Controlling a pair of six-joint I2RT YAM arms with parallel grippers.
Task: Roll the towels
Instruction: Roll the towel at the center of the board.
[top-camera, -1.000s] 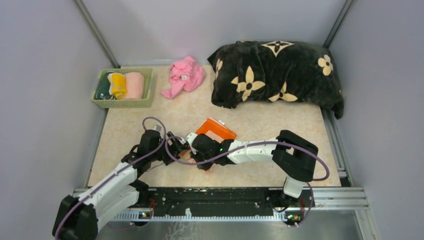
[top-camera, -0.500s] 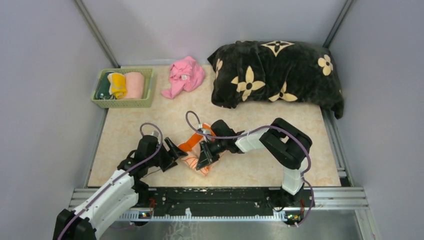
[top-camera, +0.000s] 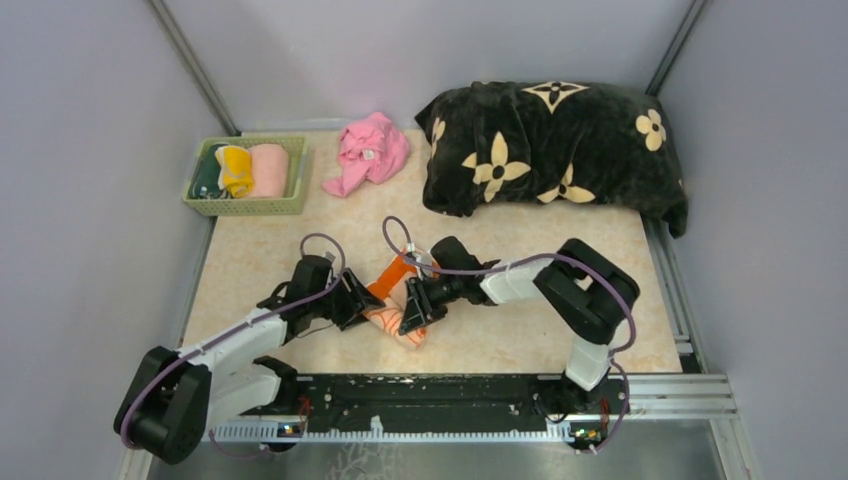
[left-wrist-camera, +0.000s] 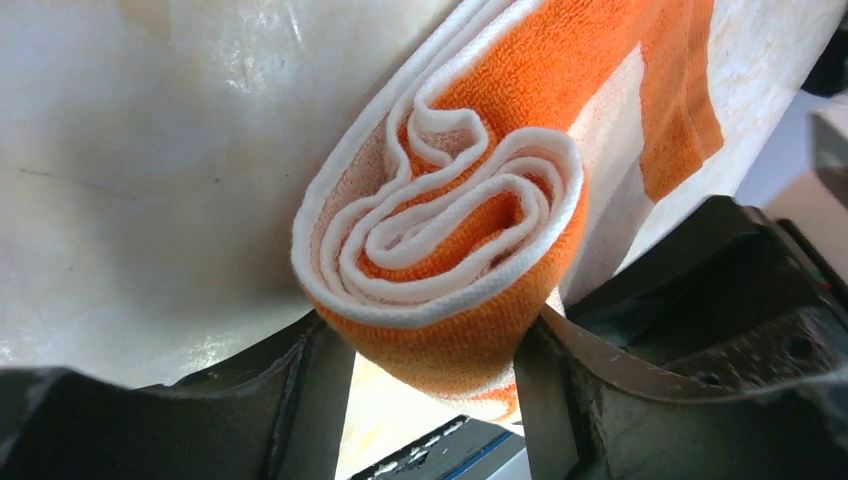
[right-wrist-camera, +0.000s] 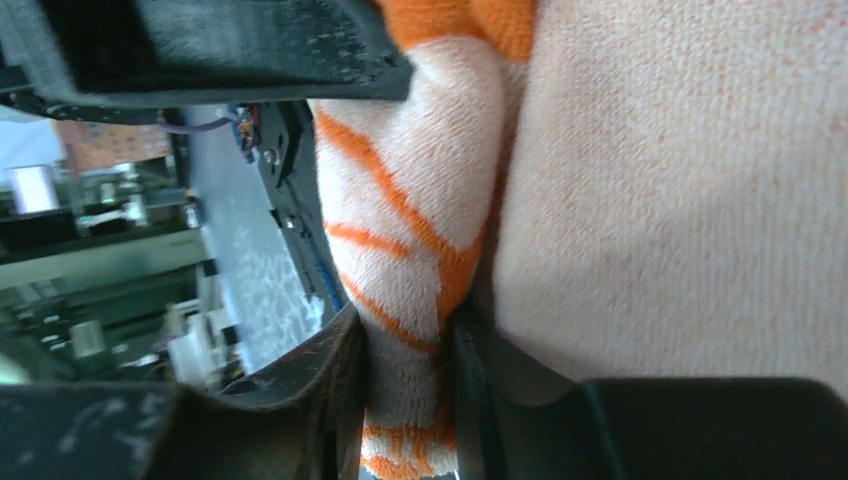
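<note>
The peach towel with the orange border (top-camera: 392, 305) lies part rolled on the table between my two grippers. In the left wrist view its spiral rolled end (left-wrist-camera: 440, 230) sits between my left gripper's (left-wrist-camera: 430, 370) fingers, which press on the roll from both sides. My left gripper (top-camera: 362, 300) is at the roll's left end. My right gripper (top-camera: 412, 315) is shut on a fold of the same towel (right-wrist-camera: 420, 250), the cloth pinched between its fingers (right-wrist-camera: 345, 385). The grey duck towel is not in view.
A green basket (top-camera: 243, 203) with rolled towels stands at the back left. A crumpled pink cloth (top-camera: 368, 150) lies behind it to the right. The big black blanket with beige flowers (top-camera: 555, 150) fills the back right. The metal rail (top-camera: 430, 395) runs along the near edge.
The towel went from a flatter orange fold to a tighter roll. My right gripper turned in place at the towel. My left gripper came down onto the roll's end.
</note>
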